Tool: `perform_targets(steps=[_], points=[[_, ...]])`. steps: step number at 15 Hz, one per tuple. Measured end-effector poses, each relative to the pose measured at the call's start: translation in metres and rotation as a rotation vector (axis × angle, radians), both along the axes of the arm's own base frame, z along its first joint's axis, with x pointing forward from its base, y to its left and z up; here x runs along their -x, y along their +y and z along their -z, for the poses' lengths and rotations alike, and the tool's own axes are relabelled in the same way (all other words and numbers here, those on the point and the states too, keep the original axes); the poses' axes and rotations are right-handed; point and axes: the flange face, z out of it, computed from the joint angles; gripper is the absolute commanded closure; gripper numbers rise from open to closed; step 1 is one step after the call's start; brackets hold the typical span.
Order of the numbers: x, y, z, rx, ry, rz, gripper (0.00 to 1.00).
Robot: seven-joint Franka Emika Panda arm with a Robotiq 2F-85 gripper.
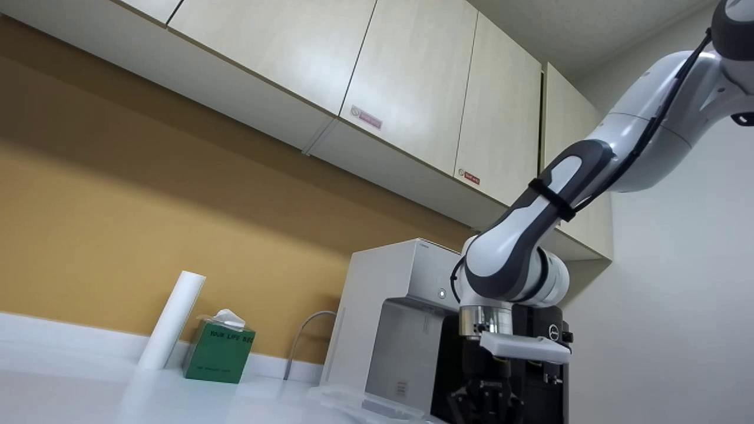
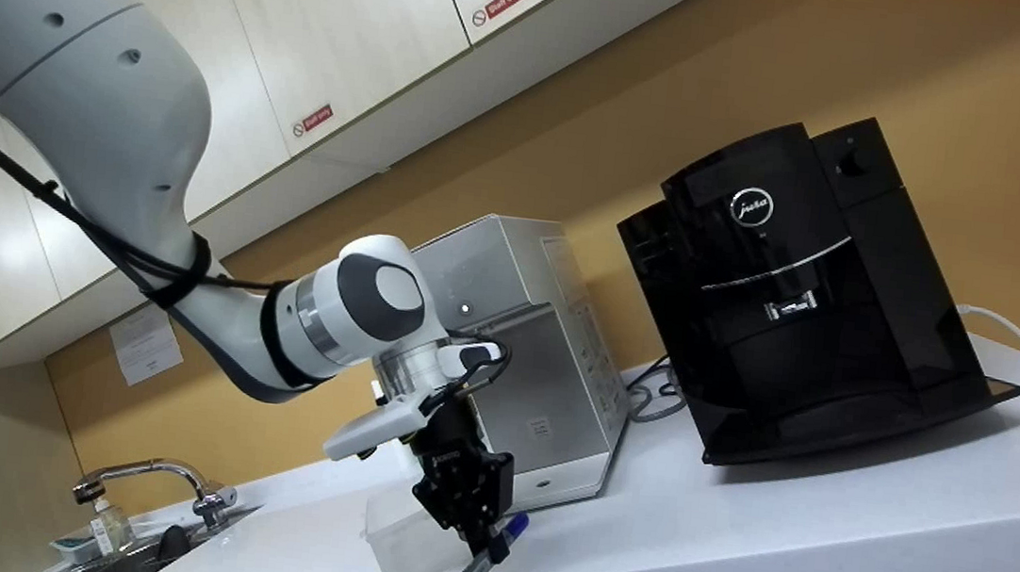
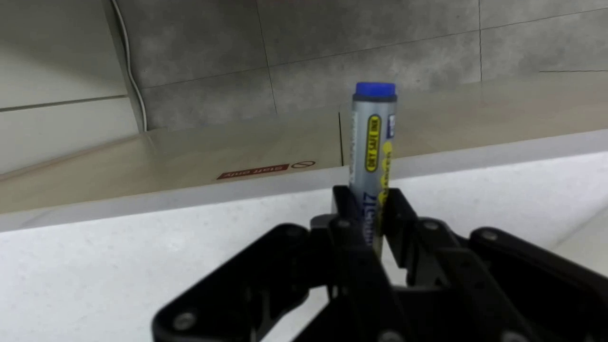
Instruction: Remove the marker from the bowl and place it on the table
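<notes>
The marker, grey with blue ends, is held between the fingers of my gripper [image 3: 365,211]. In the wrist view the marker [image 3: 373,142] points away from the jaws, with its blue end beyond the fingertips. In an exterior view the marker [image 2: 480,569] slants across the fingertips of the black gripper [image 2: 490,545], near the table's front edge. The bowl, a translucent plastic container [image 2: 404,550], stands on the white table [image 2: 635,536], beside the gripper; the marker is outside it. The table also shows in the wrist view [image 3: 118,275]. In an exterior view the gripper [image 1: 486,403] shows, but the marker is hidden.
A grey-white dispenser [image 2: 558,367] stands behind the gripper. A black coffee machine [image 2: 793,297] stands along the table. A sink tap [image 2: 154,473] is at the far end. A green tissue box [image 1: 219,352] and a white roll [image 1: 172,321] stand by the wall.
</notes>
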Motion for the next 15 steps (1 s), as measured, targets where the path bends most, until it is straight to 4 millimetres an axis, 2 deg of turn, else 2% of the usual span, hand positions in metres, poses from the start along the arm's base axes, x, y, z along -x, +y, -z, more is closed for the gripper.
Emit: perform_targets(steps=[7, 14, 15], points=[[-0.004, 0.004, 0.016, -0.008, -0.019, -0.007, 0.95], [-0.008, 0.015, 0.02, -0.016, -0.044, -0.026, 0.95], [-0.008, 0.016, 0.02, -0.017, -0.049, -0.028, 0.75]])
